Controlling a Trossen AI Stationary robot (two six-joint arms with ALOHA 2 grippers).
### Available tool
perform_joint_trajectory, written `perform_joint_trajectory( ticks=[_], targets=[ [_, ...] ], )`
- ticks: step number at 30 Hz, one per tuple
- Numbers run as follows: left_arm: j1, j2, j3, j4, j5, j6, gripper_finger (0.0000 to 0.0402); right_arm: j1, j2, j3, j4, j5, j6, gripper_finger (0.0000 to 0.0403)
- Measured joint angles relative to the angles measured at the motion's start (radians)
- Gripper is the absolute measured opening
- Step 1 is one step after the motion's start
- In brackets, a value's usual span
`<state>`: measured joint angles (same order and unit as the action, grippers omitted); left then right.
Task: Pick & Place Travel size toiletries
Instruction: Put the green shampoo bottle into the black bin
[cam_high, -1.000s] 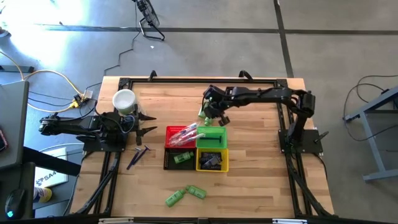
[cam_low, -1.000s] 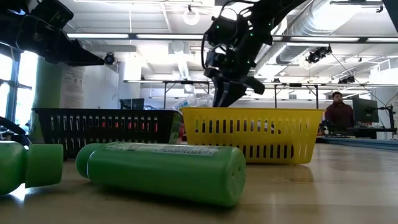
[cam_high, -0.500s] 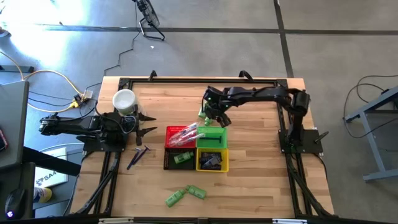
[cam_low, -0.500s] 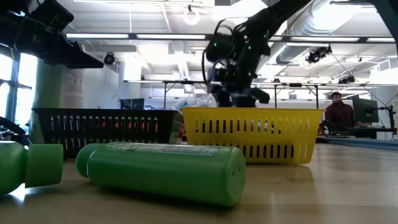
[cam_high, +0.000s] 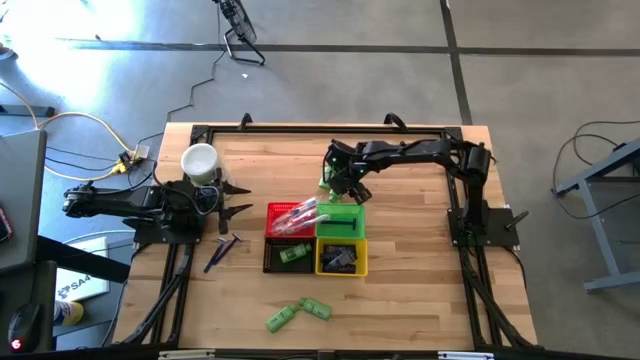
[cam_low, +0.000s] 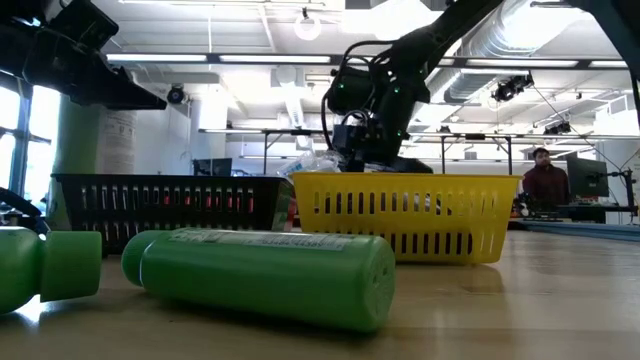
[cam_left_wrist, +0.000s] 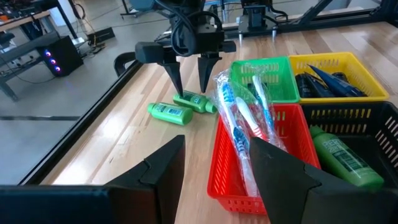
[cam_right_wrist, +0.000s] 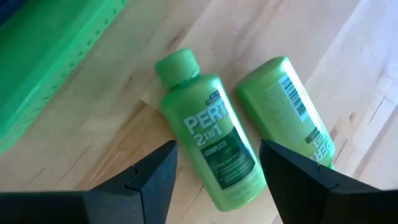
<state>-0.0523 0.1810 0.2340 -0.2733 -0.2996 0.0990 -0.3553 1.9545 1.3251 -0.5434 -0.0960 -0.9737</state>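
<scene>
Hovering with fingers spread wide and empty, the right gripper (cam_left_wrist: 188, 78) straddles one of two green bottles (cam_right_wrist: 217, 152) at the green basket's (cam_high: 347, 216) eleven o'clock. At nine o'clock on the table (cam_high: 420, 270), the left gripper (cam_high: 238, 199) waits half open, holding nothing.

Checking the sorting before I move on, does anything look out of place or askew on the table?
Yes. The toothbrushes stick out tilted over the red basket's rim rather than lying inside. Four green bottles lie loose on the table: two near the front edge, two under the open right gripper.
</scene>
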Motion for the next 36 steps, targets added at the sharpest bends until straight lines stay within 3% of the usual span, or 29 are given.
perform_joint_trajectory(
  ticks=[15, 29, 36],
  targets=[
    [0.000, 0.000, 0.000, 0.000, 0.000, -0.002, 0.0175, 0.003, 0.000, 0.001, -0.095, -0.043, 0.001, 0.0220],
    [0.000, 0.000, 0.000, -0.001, 0.000, -0.001, 0.0175, 0.013, 0.048, 0.001, 0.003, -0.064, -0.026, 0.0220],
    [0.000, 0.000, 0.000, -0.007, 0.000, -0.001, 0.0175, 0.019, 0.074, 0.005, -0.062, 0.019, -0.005, 0.0201]
  ],
)
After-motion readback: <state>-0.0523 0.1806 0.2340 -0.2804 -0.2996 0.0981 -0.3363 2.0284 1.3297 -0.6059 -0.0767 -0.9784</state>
